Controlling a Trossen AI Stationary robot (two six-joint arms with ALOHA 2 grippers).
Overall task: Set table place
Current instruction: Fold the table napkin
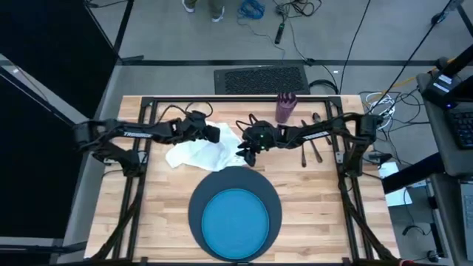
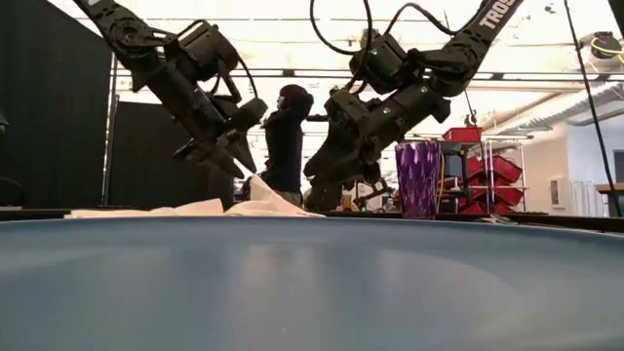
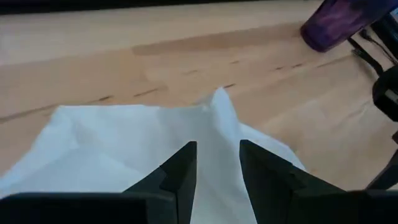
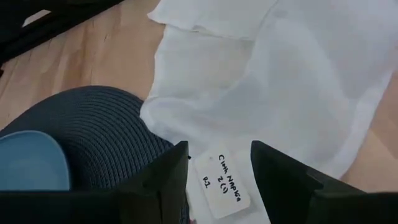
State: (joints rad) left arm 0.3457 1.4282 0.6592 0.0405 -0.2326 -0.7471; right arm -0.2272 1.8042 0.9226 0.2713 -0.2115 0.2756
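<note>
A white cloth napkin (image 1: 196,154) lies crumpled on the light-wood table (image 1: 162,214), left of centre. My left gripper (image 1: 216,135) is over its far right part, open around a raised fold. My right gripper (image 1: 244,157) is open, just above the napkin's near right corner. A paper label (image 4: 224,183) on that corner shows between its fingers. This corner lies at the rim of the dark grey charger (image 1: 196,214), which carries the blue plate (image 1: 235,224). The purple cup (image 1: 285,108) stands upright at the far side. My left gripper is open around a raised fold of the napkin (image 3: 217,134), slanting down from the table's left. The cloth tents up to a peak (image 2: 258,181) at the fingertips. The rest of it lies slack on the table.
Silver cutlery (image 1: 310,148) lies on the wood to the right of my right gripper, near the cup. Black frame bars (image 1: 344,170) run along the table's left and right sides. Beyond the table a person (image 2: 285,146) stands in the room.
</note>
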